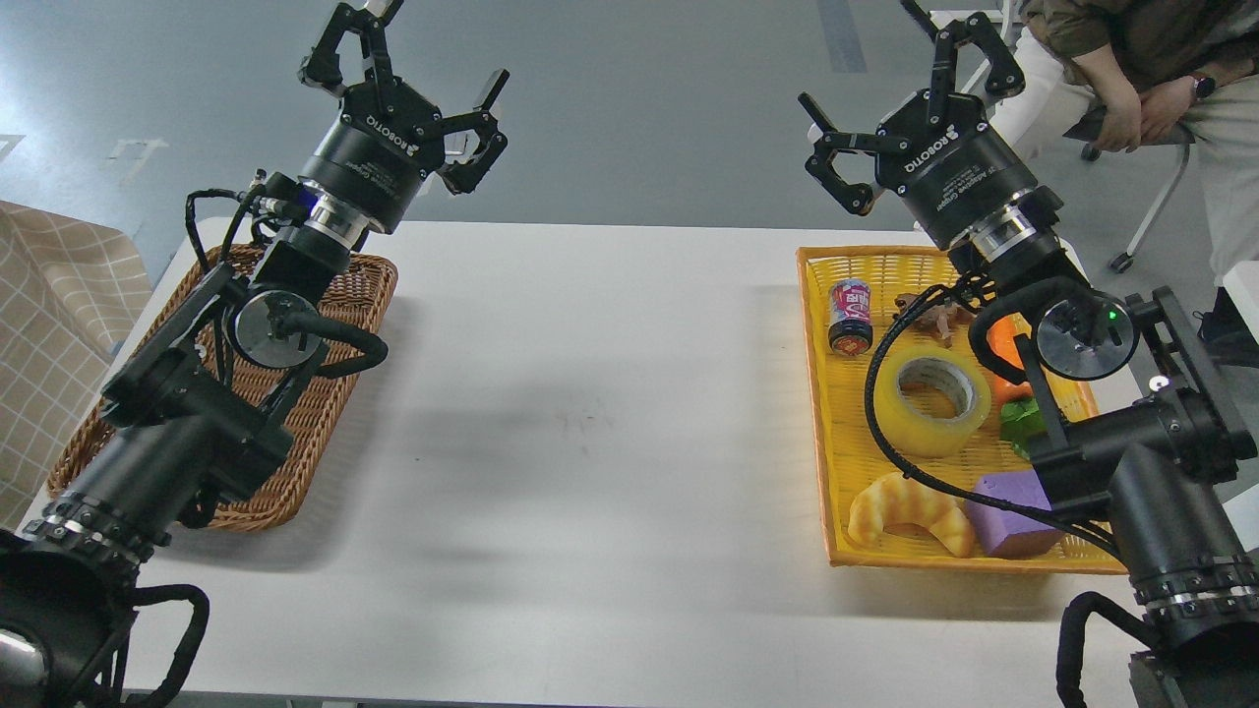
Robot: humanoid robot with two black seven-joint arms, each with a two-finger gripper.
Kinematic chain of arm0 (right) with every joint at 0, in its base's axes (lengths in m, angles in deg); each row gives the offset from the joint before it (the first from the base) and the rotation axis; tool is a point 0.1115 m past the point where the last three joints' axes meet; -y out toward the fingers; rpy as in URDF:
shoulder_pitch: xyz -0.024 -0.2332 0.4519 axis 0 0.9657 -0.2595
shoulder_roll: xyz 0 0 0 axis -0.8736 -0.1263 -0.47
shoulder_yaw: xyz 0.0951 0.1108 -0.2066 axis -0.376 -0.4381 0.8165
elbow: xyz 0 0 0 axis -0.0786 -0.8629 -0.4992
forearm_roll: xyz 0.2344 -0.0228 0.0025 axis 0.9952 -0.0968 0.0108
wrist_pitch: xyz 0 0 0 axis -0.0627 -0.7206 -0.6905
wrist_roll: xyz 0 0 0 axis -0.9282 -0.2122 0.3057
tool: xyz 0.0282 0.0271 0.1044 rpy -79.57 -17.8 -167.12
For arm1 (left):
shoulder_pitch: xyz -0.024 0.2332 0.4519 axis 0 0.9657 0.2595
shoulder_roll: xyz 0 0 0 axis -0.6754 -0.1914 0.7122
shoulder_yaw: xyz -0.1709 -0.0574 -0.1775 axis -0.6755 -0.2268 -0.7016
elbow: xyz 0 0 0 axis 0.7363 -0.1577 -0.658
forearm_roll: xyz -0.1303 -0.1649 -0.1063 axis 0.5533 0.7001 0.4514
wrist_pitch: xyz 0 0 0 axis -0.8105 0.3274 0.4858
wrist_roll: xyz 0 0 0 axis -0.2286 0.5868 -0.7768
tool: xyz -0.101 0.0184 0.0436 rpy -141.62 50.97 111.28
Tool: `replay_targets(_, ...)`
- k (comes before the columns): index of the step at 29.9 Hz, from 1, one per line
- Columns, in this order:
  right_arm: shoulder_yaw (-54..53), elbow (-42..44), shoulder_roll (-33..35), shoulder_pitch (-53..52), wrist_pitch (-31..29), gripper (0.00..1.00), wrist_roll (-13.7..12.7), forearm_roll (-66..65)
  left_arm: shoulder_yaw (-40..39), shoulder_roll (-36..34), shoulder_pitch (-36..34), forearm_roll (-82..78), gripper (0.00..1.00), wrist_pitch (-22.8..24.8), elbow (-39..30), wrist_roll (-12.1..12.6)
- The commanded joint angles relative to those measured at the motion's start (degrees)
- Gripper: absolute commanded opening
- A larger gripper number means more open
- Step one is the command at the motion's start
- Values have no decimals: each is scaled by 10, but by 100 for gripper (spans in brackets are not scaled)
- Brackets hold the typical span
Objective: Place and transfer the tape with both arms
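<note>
Glossy translucent tape [934, 392] ring lies flat in woven yellow tray [821, 413].

Lab or test room | bare grey floor [639, 108] | plain white counter [590, 413] holding sorting baskets [846, 551] | seated onlooker [1151, 59] on rolling chair at the far right

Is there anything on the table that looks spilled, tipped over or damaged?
Nothing looks spilled or damaged. The yellow plastic tray holds the translucent yellow tape roll lying flat, a small can on its side, a croissant and a purple block. The brown wicker basket sits flat on the left.
</note>
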Motion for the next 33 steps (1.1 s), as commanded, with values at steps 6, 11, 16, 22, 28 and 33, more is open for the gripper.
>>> replay_targets(6, 0, 1, 0, 1, 0, 100, 0, 0, 0, 0, 0, 0, 98, 0, 0, -1)
replay_targets(11, 0, -1, -1, 0, 0, 100, 0, 0, 0, 0, 0, 0, 98, 0, 0, -1)
replay_targets(16, 0, -1, -1, 0, 0, 100, 0, 0, 1, 0, 0, 0, 98, 0, 0, 0)
replay_targets(22, 2, -4, 2, 0, 0, 100, 0, 0, 1, 0, 0, 1, 98, 0, 1, 0)
replay_targets(28, 2, -4, 3, 1, 0, 100, 0, 0, 1, 0, -1, 1, 98, 0, 0, 0)
replay_targets(33, 1, -4, 4, 0, 0, 100, 0, 0, 1, 0, -1, 1, 98, 0, 0, 0)
